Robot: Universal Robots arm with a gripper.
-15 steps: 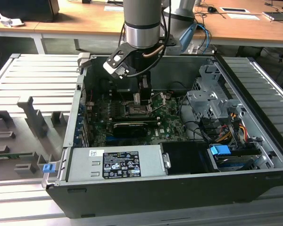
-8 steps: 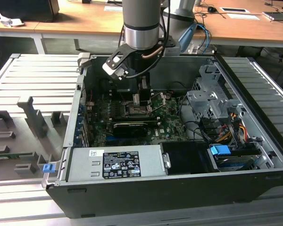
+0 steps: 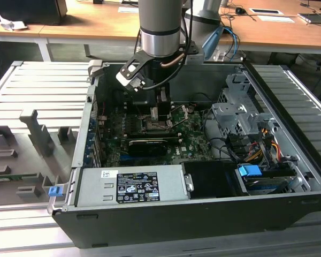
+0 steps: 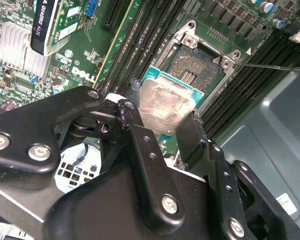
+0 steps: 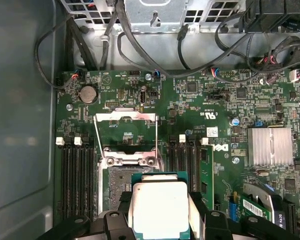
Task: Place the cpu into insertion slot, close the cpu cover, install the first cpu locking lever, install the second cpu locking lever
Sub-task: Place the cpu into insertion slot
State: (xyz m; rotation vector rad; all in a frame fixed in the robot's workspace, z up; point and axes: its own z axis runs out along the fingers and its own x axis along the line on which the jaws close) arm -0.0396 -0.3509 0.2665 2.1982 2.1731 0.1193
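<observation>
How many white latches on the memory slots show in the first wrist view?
4 white latches: two between the chassis wall and the insertion slot, two between that slot and the finned heatsink. The jaws holding the cpu may hide more.

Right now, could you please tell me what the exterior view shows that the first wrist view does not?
The exterior view adds the computer case, its power supply and a grey tray at the exterior view's left. The first wrist view adds the chip gripped by the end effector over the socket, with the cover raised. Both show the green motherboard.
</observation>
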